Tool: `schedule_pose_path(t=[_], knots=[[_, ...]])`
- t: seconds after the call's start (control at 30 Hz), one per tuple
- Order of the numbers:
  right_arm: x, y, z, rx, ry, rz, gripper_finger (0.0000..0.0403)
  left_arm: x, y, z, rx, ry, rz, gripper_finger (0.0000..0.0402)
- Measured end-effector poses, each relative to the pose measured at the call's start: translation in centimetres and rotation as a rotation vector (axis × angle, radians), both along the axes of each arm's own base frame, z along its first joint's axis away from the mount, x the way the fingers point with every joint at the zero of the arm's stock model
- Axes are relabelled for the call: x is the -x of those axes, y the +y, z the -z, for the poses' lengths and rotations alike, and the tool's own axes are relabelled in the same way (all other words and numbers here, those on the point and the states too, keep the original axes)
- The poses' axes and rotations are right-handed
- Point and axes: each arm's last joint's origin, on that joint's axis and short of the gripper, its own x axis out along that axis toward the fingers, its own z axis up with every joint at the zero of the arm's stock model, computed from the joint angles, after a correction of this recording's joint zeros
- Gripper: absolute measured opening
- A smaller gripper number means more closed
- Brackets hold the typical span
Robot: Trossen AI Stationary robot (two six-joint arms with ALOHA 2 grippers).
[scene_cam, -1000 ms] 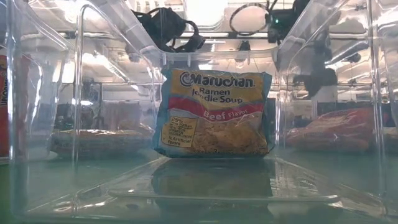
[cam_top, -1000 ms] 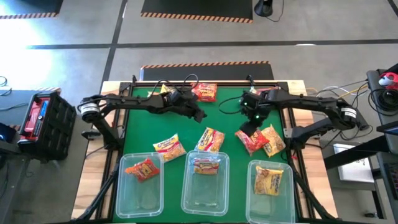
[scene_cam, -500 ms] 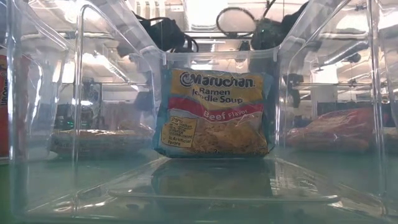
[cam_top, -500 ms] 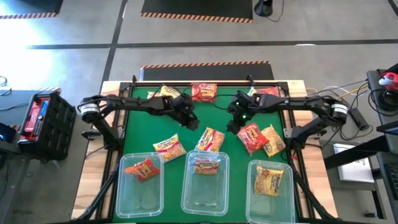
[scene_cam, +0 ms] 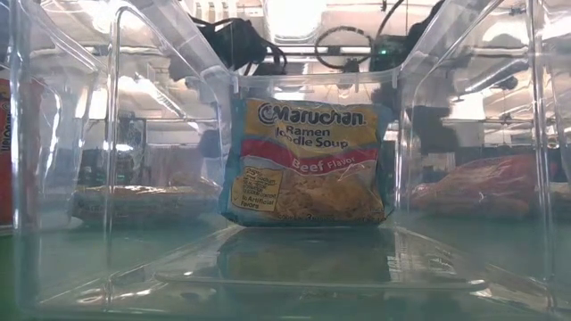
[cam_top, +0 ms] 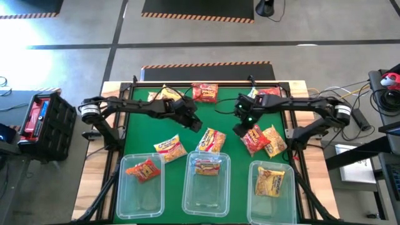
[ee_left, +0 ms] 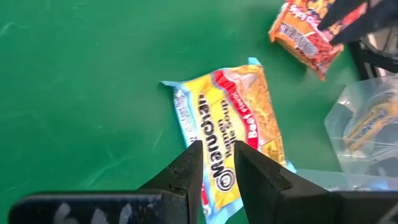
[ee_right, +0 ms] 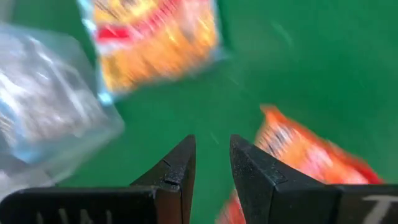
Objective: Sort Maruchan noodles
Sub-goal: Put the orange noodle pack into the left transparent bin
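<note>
Sorting is part done: one crinkly Maruchan packet lies in each of the three clear rectangular plastic tubs along the near edge, an orange-red one in the left tub (cam_top: 144, 187), a yellow-pink beef one in the middle tub (cam_top: 206, 185) and a yellow one in the right tub (cam_top: 273, 190). Loose packets remain on the green felt-like table mat (cam_top: 140, 134): a yellow packet (cam_top: 170, 148) left of centre, a yellow-pink beef packet (cam_top: 212, 140) touching the middle tub's far rim, an orange-red packet (cam_top: 252, 139) overlapping another yellow packet (cam_top: 274, 140) at right, and more along the far edge.

The left gripper (cam_top: 194, 123) hovers just beside the loose beef packet, fingers nearly together and empty. The right gripper (cam_top: 240, 129) hangs at the orange-red packet's left edge, fingers narrowly parted, holding nothing.

Judged step: approach for the next picks. Each gripper would need to open and descend onto its packet; wrappers look thin, glossy and slippery, so a pinch on a crimped edge seems safest.
</note>
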Motion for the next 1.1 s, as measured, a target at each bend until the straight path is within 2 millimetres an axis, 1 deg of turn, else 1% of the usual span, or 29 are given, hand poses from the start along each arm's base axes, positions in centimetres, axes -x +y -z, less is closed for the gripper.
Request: schedule_pose_path(t=[0.1,0.2,0.37,0.47,0.6,0.73,0.9,1.0,1.1], knots=[[1.4,0.4,-0.6,0.022,0.089,0.034,0.0087,-0.3,-0.3,-0.2,-0.009,-0.035,0.009,0.0074],[2.1,0.7,-1.0,0.012,0.116,0.053,0.0086,-0.7,-0.4,-0.6,-0.021,-0.083,0.017,0.0074],[2.8,1.6,-0.7,-0.03,0.23,0.034,0.0086,-1.3,-0.3,-0.4,-0.023,-0.126,0.01,0.0074],[3.2,2.0,-0.4,-0.042,0.29,0.008,0.0086,-1.4,-0.3,-0.1,-0.015,-0.114,0.005,0.0074],[3.3,2.0,-0.1,-0.002,0.309,0.001,0.0086,-1.5,-0.3,0.4,-0.011,-0.102,0.005,0.0074],[3.8,1.9,0.6,0.063,0.358,0.01,0.0086,-1.5,-0.3,0.5,-0.003,-0.099,-0.003,0.0074],[4.1,2.0,1.2,0.065,0.378,0.0,0.0086,-1.6,-0.3,0.4,0.0,-0.109,-0.008,0.0074],[4.1,1.9,1.6,0.09,0.364,-0.004,0.0086,-1.6,-0.3,0.3,0.004,-0.116,-0.013,0.0074],[3.6,1.7,1.8,0.113,0.304,-0.002,0.0086,-1.7,-0.2,0.3,0.012,-0.12,-0.022,0.0074]])
